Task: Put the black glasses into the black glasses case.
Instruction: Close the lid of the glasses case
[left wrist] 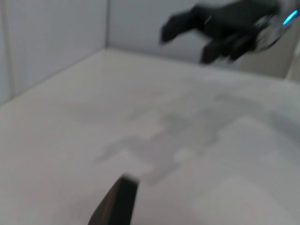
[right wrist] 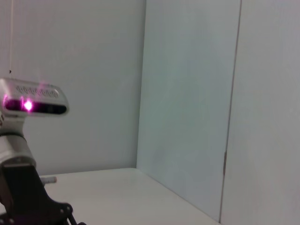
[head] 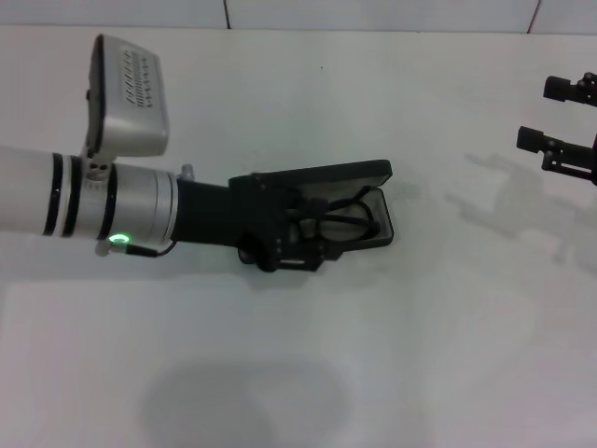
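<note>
While my left pincer [head: 312, 233] hangs over the open black glasses case [head: 359, 201] on the counter [head: 448, 355], the black glasses [head: 347, 222] lie inside it. The left pincer's jaws are part open. My right pincer [head: 550, 117] sits parked apart, well off.

From my head camera the white table [head: 308, 364] is evenly, brightly lit from overhead; soft grey shadows pool beneath the left arm [head: 103, 201] and beside the right gripper [head: 564, 140]. My left wrist feed is badly blurred, the right gripper [left wrist: 220, 28] smeared. A magenta lamp [right wrist: 28, 105] blooms in my dimmer right wrist feed.
</note>
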Available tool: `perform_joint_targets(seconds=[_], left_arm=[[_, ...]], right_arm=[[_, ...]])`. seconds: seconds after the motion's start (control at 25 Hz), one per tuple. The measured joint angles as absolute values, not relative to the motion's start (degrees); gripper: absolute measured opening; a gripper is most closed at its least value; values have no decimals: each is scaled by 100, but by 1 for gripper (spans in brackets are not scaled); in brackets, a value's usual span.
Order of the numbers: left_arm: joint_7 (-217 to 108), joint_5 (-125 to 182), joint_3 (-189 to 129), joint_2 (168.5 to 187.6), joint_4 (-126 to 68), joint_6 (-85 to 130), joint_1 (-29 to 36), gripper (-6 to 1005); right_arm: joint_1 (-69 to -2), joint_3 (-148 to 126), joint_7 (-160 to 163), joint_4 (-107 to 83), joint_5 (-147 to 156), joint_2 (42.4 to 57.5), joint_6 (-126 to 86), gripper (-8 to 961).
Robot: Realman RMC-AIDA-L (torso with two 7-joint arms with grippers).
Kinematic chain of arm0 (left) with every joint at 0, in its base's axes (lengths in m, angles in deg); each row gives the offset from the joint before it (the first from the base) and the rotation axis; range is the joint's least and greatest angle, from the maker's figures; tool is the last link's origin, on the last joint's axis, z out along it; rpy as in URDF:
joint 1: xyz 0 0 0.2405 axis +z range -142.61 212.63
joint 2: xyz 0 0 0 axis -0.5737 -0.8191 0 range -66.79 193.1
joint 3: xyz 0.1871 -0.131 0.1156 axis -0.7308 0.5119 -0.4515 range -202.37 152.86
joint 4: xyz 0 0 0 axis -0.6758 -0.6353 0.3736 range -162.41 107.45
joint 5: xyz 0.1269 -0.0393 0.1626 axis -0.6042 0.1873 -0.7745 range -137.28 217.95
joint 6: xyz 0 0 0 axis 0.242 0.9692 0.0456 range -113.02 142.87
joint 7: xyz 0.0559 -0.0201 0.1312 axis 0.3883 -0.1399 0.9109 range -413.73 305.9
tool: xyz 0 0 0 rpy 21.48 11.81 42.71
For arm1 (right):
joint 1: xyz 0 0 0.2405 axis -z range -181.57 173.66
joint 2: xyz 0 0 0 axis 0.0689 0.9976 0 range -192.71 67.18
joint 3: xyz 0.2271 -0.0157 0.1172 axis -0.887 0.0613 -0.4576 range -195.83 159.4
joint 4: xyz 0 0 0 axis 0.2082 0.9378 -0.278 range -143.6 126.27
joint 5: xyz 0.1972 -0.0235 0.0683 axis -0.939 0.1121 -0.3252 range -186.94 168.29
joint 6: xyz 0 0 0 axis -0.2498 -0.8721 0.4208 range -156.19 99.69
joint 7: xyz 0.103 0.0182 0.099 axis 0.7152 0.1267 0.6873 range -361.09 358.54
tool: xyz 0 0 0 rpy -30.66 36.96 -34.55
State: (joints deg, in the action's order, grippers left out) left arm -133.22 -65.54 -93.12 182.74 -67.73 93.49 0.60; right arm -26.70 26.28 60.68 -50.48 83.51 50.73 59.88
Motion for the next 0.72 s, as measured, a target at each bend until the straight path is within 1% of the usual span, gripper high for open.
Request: perform_joint_targets(seconds=[0.2, 0.24, 0.48, 0.72], left_arm=[[-13136, -5616, -8967, 18284, -6740, 9130, 76, 643], [-13179, -5486, -8888, 18288, -6705, 8925, 51, 643], [-13608, -5417, -8952, 18297, -6237, 7449, -373, 644], [-13644, -5921, -9423, 18291, -6067, 7290, -568, 644]], right_arm=[[-2672, 2629, 6043, -5045, 8351, 5078, 5988, 706], [-2672, 2633, 5986, -5046, 8370, 5104, 5990, 706], [-2687, 2634, 5927, -5034, 8399, 5120, 5990, 707], [-2690, 2634, 5920, -5018, 8405, 5123, 5990, 709]])
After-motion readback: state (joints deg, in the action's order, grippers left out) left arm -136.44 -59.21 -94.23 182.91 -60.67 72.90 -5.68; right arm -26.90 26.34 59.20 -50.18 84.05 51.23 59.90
